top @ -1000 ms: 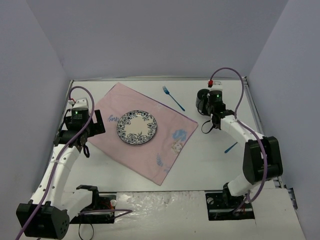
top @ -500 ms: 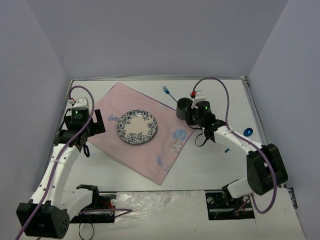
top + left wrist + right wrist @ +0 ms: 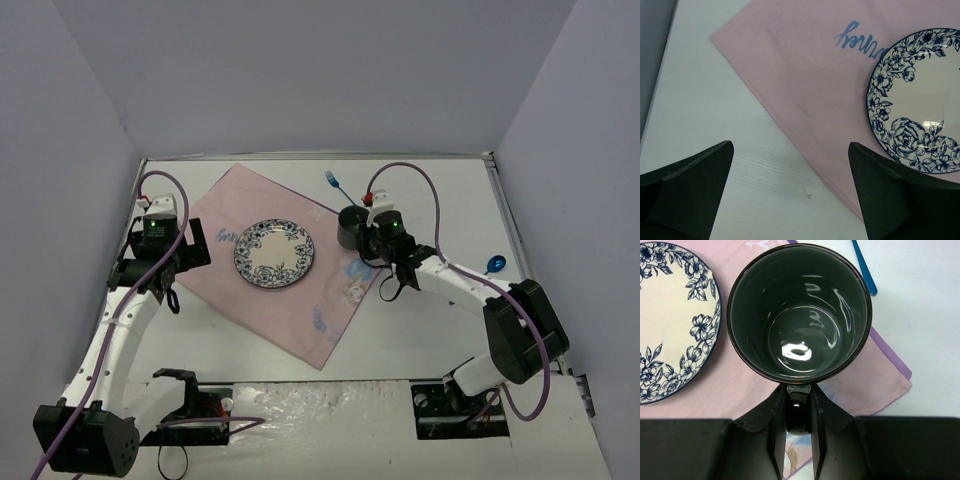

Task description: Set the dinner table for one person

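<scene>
My right gripper (image 3: 799, 390), fingers narrow, gripped the handle of the dark mug (image 3: 799, 335) at a corner of the pink cloth (image 3: 300, 310), beside the floral plate (image 3: 274, 253); my left gripper (image 3: 790, 147) hung wide open above the white dinner table (image 3: 440, 330) underlying everything

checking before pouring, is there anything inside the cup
No, the cup is empty; its glossy dark bottom shows bare.

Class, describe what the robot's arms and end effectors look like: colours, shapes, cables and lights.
The left arm and right arm have white links and black joints. A purple cable loops along each, with a green light near each wrist. The left end effector and right end effector have dark, wedge-shaped fingers.
</scene>
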Action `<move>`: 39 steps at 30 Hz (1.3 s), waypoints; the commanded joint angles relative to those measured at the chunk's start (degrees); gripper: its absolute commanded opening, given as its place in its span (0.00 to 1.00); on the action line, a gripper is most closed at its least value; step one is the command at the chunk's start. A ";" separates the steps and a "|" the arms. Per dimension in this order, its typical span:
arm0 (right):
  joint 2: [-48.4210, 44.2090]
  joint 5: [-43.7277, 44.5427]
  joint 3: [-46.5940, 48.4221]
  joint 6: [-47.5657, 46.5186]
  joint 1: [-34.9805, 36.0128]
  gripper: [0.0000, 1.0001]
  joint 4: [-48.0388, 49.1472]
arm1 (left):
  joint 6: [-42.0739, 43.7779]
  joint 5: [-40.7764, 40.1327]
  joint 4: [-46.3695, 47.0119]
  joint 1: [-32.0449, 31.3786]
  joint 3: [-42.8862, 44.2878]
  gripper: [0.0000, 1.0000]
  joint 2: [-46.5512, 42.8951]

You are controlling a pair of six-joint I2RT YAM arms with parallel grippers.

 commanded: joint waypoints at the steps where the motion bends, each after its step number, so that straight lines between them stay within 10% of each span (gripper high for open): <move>1: -1.04 4.46 0.11 1.48 1.36 0.00 9.34 | 0.22 -0.57 1.57 0.01 1.59 0.97 -0.50; 33: 2.02 9.01 -7.30 6.61 2.86 0.00 15.16 | 0.13 -0.30 1.55 0.01 1.68 0.97 -0.08; 39: -1.71 10.77 -9.18 8.06 2.94 0.17 11.39 | 0.05 -0.13 1.55 0.01 1.59 0.97 -0.08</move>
